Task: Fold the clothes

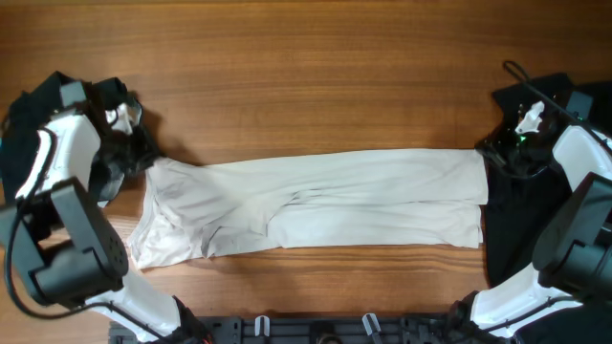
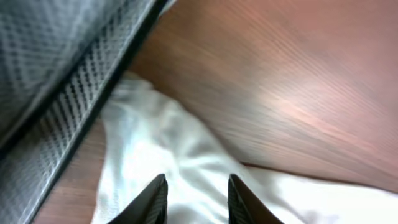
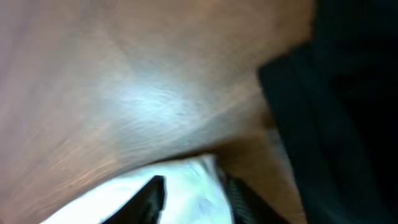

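Note:
The cream T-shirt (image 1: pixel 316 205) lies flat on the wooden table (image 1: pixel 306 86), folded into a long band from left to right. My left gripper (image 1: pixel 143 156) is at its upper left corner. In the left wrist view the fingers (image 2: pixel 196 199) are spread apart over the white fabric (image 2: pixel 155 143). My right gripper (image 1: pixel 488 153) is at the shirt's upper right corner. In the right wrist view its fingers (image 3: pixel 194 196) are spread with the fabric's corner (image 3: pixel 193 180) between them. Neither gripper has lifted the fabric.
A black garment (image 1: pixel 521 220) lies at the table's right end, beside the shirt, and shows in the right wrist view (image 3: pixel 348 93). More black cloth (image 1: pixel 14 143) lies at the left end under my left arm. The arm bases (image 1: pixel 316 330) stand at the front edge.

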`<state>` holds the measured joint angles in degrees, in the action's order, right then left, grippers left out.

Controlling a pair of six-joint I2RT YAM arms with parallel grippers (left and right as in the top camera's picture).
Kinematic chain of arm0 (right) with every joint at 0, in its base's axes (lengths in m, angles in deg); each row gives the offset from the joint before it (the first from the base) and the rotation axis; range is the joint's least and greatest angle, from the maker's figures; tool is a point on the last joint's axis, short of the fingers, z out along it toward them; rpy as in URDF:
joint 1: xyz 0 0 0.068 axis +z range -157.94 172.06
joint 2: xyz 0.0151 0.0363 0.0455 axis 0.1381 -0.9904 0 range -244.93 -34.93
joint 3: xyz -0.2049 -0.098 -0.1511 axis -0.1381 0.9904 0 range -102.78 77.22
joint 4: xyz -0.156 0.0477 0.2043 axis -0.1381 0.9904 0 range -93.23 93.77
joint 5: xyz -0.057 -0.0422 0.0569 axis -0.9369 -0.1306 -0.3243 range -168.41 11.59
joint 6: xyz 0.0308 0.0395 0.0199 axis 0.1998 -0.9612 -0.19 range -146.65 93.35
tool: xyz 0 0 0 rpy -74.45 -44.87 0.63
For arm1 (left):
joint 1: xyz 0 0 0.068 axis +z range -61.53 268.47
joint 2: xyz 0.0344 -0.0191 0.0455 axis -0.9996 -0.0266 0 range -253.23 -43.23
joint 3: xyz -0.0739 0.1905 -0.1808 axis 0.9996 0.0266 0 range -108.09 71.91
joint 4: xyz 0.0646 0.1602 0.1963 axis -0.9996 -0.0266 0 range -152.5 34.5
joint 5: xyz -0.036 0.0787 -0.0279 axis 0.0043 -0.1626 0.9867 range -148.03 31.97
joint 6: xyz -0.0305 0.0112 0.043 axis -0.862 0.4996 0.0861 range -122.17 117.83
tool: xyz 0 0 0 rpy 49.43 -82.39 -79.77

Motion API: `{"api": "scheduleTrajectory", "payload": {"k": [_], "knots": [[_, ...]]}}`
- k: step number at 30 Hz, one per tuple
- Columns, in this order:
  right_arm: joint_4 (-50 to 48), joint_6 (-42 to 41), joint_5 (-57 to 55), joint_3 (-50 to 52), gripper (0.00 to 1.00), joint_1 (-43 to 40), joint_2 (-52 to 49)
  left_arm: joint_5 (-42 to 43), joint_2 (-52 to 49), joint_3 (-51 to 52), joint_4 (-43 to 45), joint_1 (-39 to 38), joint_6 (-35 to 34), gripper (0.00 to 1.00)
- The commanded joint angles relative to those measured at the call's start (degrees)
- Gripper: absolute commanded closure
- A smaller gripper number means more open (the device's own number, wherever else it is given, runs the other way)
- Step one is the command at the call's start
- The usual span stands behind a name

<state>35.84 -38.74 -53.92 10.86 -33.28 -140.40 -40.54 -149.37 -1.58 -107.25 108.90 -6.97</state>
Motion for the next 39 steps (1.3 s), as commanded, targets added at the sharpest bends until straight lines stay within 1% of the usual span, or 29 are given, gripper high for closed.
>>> {"api": "scheduleTrajectory", "payload": {"k": [1, 2, 3, 4, 6, 7, 8, 11, 14, 16, 18, 20, 22, 25, 26, 27, 28, 31, 34, 35, 37, 39], "knots": [[-0.3, 3.1, 5.1, -2.8, 0.52, 0.0, 8.0, 7.2, 6.8, -6.4, -3.5, -1.0, 0.1, 0.69], [0.1, 2.9, 5.2, -2.8, 0.48, 0.0, 10.3, 7.4, 8.1, -6.4, -4.2, -2.1, 0.1, 0.69], [0.9, 2.5, 5.2, -2.8, 0.43, 0.0, 13.4, 7.3, 9.5, -6.4, -5.7, -4.0, 0.1, 0.72], [1.7, 1.1, 5.2, -2.7, 0.39, 0.0, 15.8, 6.8, 10.0, -6.4, -7.4, -5.8, 0.1, 0.77], [3.8, -0.8, 5.2, -2.7, 0.38, 0.0, 19.5, 3.1, 9.8, -5.8, -9.9, -9.7, -0.2, 0.9], [4.7, -0.8, 5.2, -2.7, 0.37, 0.0, 20.5, 0.4, 9.7, -3.8, -10.0, -12.0, -1.7, 0.94], [5.5, -0.8, 5.2, -2.7, 0.37, 0.0, 21.0, -0.8, 9.6, -1.6, -9.6, -13.6, -3.2, 0.96], [8.0, 0.1, 5.2, -2.3, 0.37, 0.0, 20.8, -1.2, 9.6, 6.8, -6.5, -16.2, -6.8, 0.96], [8.8, 0.1, 5.1, -1.1, 0.37, 0.0, 20.6, -5.9, 9.6, 16.3, 1.7, -16.0, -9.6, 0.96], [9.1, 0.2, 4.9, -0.3, 0.37, 0.0, 20.5, -12.0, 9.6, 21.9, 9.9, -15.4, -12.5, 0.96], [9.3, 0.5, 3.3, 0.7, 0.38, 0.0, 20.5, -16.9, 9.6, 24.6, 15.4, -14.1, -14.5, 0.96], [8.7, 2.9, 3.0, 3.0, 0.38, 0.1, 20.5, -23.1, 9.6, 24.9, 17.9, -11.2, -16.0, 0.96], [8.5, 5.1, 2.9, 5.1, 0.36, 0.6, 20.5, -26.1, 9.6, 24.9, 18.7, -7.6, -18.9, 0.96], [7.7, 6.1, 2.4, 8.8, 0.35, 1.2, 20.5, -24.5, 9.6, 24.9, 20.5, -2.2, -19.4, 0.96], [7.0, 6.1, 2.4, 9.9, 0.35, 1.3, 20.5, -22.2, 9.6, 24.9, 21.2, -0.7, -19.1, 0.96], [5.7, 6.2, 2.6, 11.6, 0.35, 1.6, 20.5, -18.5, 9.6, 24.9, 22.3, 0.1, -16.5, 0.96], [4.6, 6.5, 2.6, 13.2, 0.35, 2.0, 20.5, -15.4, 9.6, 24.9, 23.0, 0.4, -14.9, 0.96], [1.9, 7.4, 3.7, 17.5, 0.35, 4.5, 20.4, -14.7, 9.6, 24.9, 23.4, -0.1, -14.9, 0.95], [-0.1, 3.9, 4.6, 20.8, 0.36, 7.7, 19.6, -14.6, 9.6, 24.9, 23.3, -0.5, -14.9, 0.93], [-1.6, 3.0, 4.5, 22.2, 0.35, 9.2, 18.8, -13.8, 9.6, 24.9, 23.3, -0.4, -14.9, 0.91], [-4.3, 3.1, 4.7, 23.6, 0.34, 11.4, 16.7, -12.1, 9.6, 24.7, 23.3, -0.4, -14.3, 0.82], [-6.0, 3.1, 4.7, 23.7, 0.33, 12.8, 14.2, -5.1, 10.0, 24.3, 22.9, -0.4, -9.9, 0.7]]}}
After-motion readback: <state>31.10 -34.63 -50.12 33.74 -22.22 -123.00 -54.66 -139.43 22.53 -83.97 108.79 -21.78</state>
